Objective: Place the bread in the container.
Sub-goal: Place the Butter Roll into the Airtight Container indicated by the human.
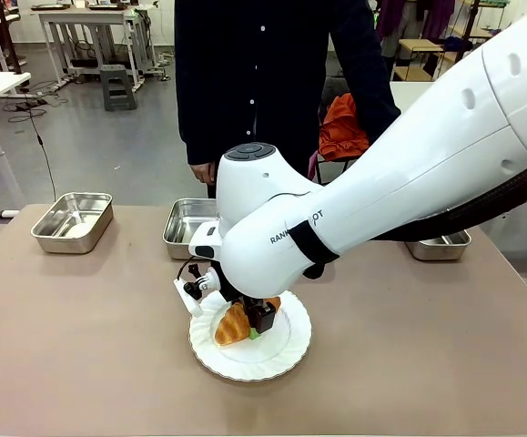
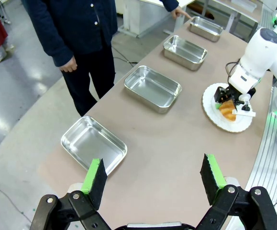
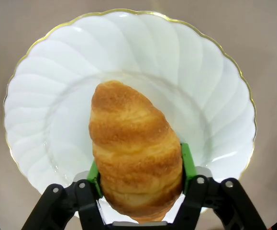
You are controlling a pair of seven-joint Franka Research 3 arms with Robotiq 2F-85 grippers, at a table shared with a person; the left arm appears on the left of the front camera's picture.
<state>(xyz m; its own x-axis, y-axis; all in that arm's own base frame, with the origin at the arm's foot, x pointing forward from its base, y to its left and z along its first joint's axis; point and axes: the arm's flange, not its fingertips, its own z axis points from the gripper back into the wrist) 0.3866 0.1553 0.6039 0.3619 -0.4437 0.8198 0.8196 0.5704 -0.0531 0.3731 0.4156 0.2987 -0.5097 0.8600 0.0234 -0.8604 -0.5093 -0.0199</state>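
Steel trays line the far side of the tan counter (image 1: 81, 319): a shallow, shiny container (image 1: 72, 220) with rounded corners at the left, another tray (image 1: 183, 226) just behind the right arm, a third tray (image 1: 440, 244) partly hidden beyond its forearm. A person (image 1: 263, 82) in dark clothes stands at the far edge. The left end effector (image 2: 152, 179) hangs spread above bare counter near one tray. On a round, scalloped white plate (image 3: 215, 96) with a gilt rim lies the bread (image 3: 133, 153), golden-brown and ridged; the right end effector (image 3: 140, 170) has its green pads against both flanks of it, pinching the croissant
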